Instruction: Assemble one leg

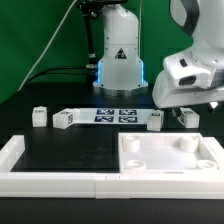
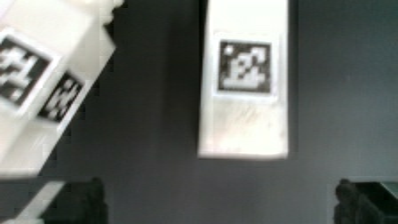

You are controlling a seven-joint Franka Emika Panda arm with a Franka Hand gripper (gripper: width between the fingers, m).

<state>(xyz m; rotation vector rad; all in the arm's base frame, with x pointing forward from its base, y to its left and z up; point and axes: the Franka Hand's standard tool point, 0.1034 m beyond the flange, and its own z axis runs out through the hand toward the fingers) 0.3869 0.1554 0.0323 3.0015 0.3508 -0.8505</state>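
Observation:
Several small white legs with black-and-white markers lie on the black table. Two are at the exterior view's left [image 1: 40, 117] [image 1: 64, 119] and two at its right [image 1: 155, 121] [image 1: 186, 117]. My gripper [image 1: 186, 104] hangs just above the rightmost leg. In the wrist view that leg [image 2: 246, 80] lies lengthwise on the table, ahead of my gripper [image 2: 221, 205]. The jaws are open and empty, with the dark fingertips [image 2: 71, 200] wide apart and not touching the leg.
The marker board [image 1: 105, 114] lies between the two pairs of legs. A large white square panel [image 1: 168, 153] with corner holes sits in front at the right. A white rim [image 1: 50, 180] runs along the front. Another marked white piece [image 2: 45, 90] shows beside the leg.

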